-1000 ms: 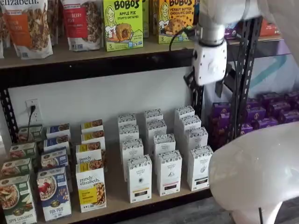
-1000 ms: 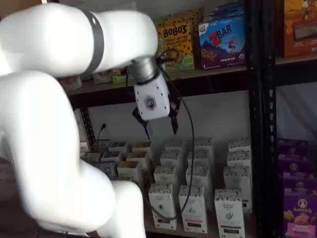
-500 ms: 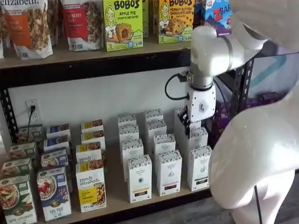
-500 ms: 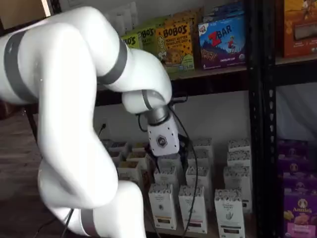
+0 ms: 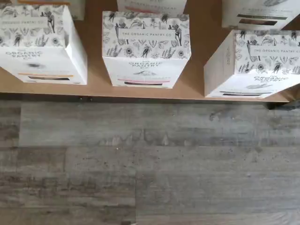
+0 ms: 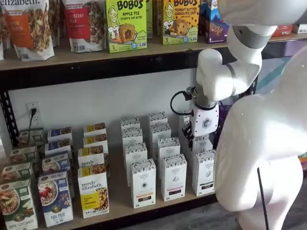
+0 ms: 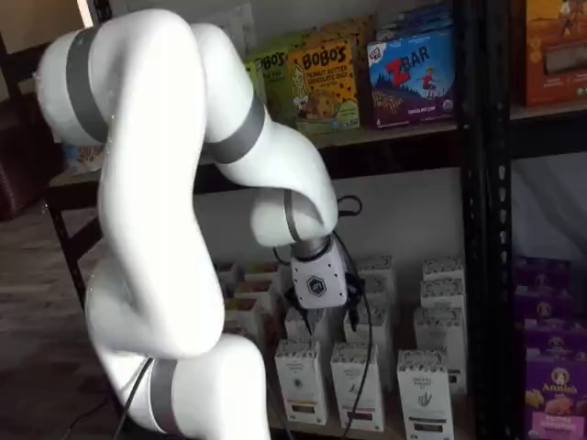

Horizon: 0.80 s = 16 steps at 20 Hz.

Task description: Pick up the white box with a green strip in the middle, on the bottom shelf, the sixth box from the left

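Observation:
The white box [image 6: 205,172] stands at the front of the rightmost white column on the bottom shelf [image 6: 120,194]. It also shows as the box [image 7: 424,394] with a patterned top. In the wrist view it is the white box [image 5: 255,65] near the edge of the board [image 5: 93,89], beside two like cartons with orange and pink strips. My gripper [image 7: 321,307] hangs open above the white cartons, a row or two behind the front one, holding nothing. In a shelf view the gripper [image 6: 195,139] hides the cartons behind it.
Purely elizabeth boxes [image 6: 93,191] and colourful cartons [image 6: 55,196] fill the shelf's left half. Bobo's boxes [image 6: 125,24] sit on the shelf above. A black rack post [image 7: 477,229] and purple boxes [image 7: 555,385] stand to the right. Grey plank floor [image 5: 150,164] lies before the shelf.
The arm has swung down from the upper shelf's height to just above the white cartons. The fingers have stayed apart.

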Each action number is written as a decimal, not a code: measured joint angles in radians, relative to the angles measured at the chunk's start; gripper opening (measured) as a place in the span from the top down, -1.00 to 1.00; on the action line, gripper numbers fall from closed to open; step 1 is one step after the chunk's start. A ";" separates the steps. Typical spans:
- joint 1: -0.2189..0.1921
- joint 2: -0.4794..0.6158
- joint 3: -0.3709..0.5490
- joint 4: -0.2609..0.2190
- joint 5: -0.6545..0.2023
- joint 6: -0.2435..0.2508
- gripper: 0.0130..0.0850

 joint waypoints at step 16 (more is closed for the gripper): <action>-0.081 0.323 -0.112 0.170 -0.189 -0.237 -1.00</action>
